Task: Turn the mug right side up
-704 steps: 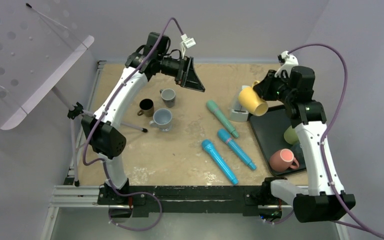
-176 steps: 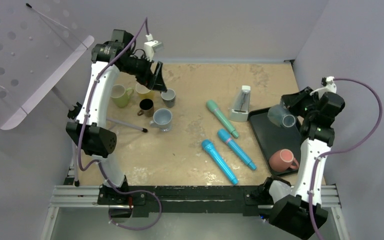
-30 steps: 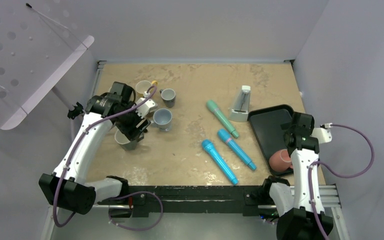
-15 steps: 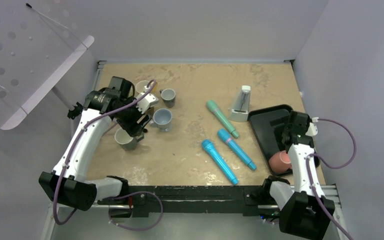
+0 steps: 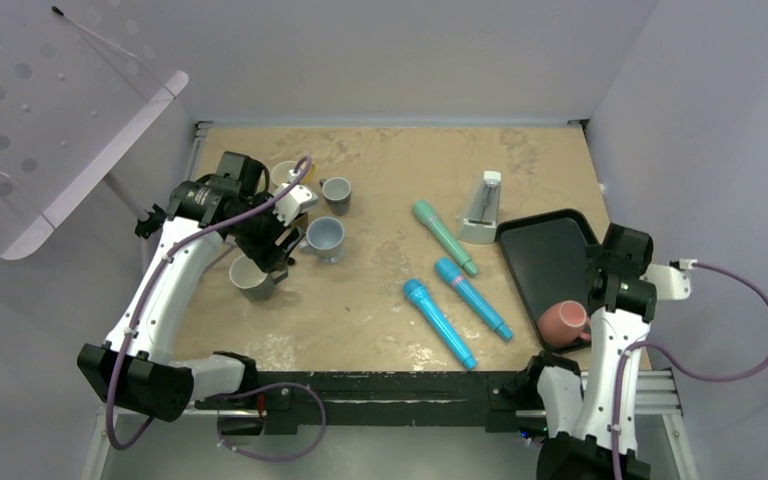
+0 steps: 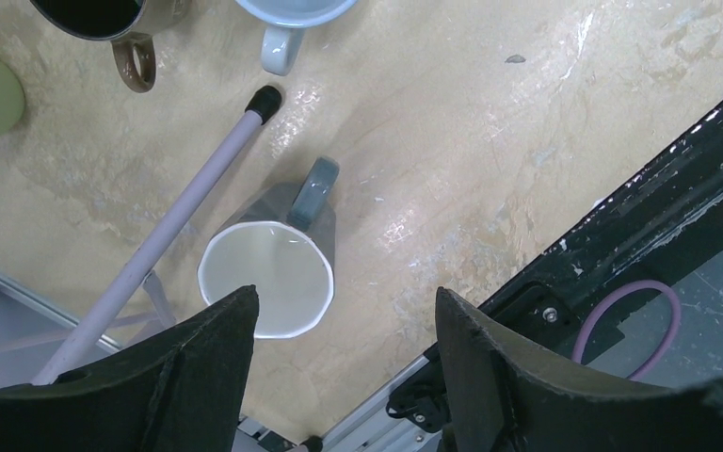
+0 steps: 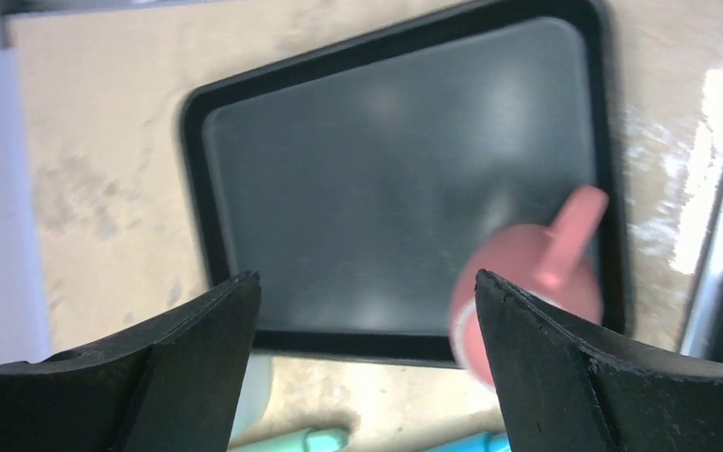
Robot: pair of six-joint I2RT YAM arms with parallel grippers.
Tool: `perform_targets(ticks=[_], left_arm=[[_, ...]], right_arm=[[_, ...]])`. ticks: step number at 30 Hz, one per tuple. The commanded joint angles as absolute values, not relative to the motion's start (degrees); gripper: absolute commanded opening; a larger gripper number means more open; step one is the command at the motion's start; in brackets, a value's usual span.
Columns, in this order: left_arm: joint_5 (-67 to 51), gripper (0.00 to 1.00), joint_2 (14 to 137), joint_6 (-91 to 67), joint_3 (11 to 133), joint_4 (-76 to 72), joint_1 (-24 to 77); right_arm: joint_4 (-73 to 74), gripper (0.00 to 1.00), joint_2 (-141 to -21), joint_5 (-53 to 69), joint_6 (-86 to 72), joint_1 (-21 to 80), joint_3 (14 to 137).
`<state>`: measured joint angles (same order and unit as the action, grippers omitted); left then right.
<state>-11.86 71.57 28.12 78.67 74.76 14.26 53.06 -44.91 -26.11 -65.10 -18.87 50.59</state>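
A pink mug point(image 5: 563, 322) stands upright at the near end of the black tray point(image 5: 540, 250); in the right wrist view the pink mug point(image 7: 518, 292) is blurred. My right gripper point(image 7: 367, 278) hangs open above the tray point(image 7: 386, 141), holding nothing, with the mug beside its right finger. My left gripper point(image 6: 344, 297) is open above an upright grey mug point(image 6: 265, 291) with a white inside, also visible from above as the grey mug point(image 5: 250, 278).
Near the left arm stand a black mug point(image 6: 104, 14), a light blue mug point(image 5: 325, 238), a dark grey mug point(image 5: 336, 193), a cream mug point(image 5: 285, 175) and a stand's leg point(image 6: 179, 226). Three toy microphones point(image 5: 440, 322) and a metronome point(image 5: 482, 207) lie mid-table.
My right arm has swung right and back over the tray's right edge. My left gripper has moved sideways and down, above the grey mug, which stays upright.
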Motion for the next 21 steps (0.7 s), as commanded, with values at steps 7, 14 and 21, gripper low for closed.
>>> perform_targets(ticks=[7,14,21], left_arm=[[-16.1,0.73,71.8,27.3,81.3,73.1,14.8],[-15.8,0.73,71.0,26.4,81.4,74.2,14.8],[-15.6,0.73,71.3,25.4,82.2,73.9,14.8]], right_arm=[[54.7,0.88,-46.8,-28.6,-69.1,-25.7,42.5],[41.1,0.82,-51.4,-21.3,-64.3,-26.0,38.1],[24.6,0.75,-61.8,-4.2,-50.0,-25.8,38.9]])
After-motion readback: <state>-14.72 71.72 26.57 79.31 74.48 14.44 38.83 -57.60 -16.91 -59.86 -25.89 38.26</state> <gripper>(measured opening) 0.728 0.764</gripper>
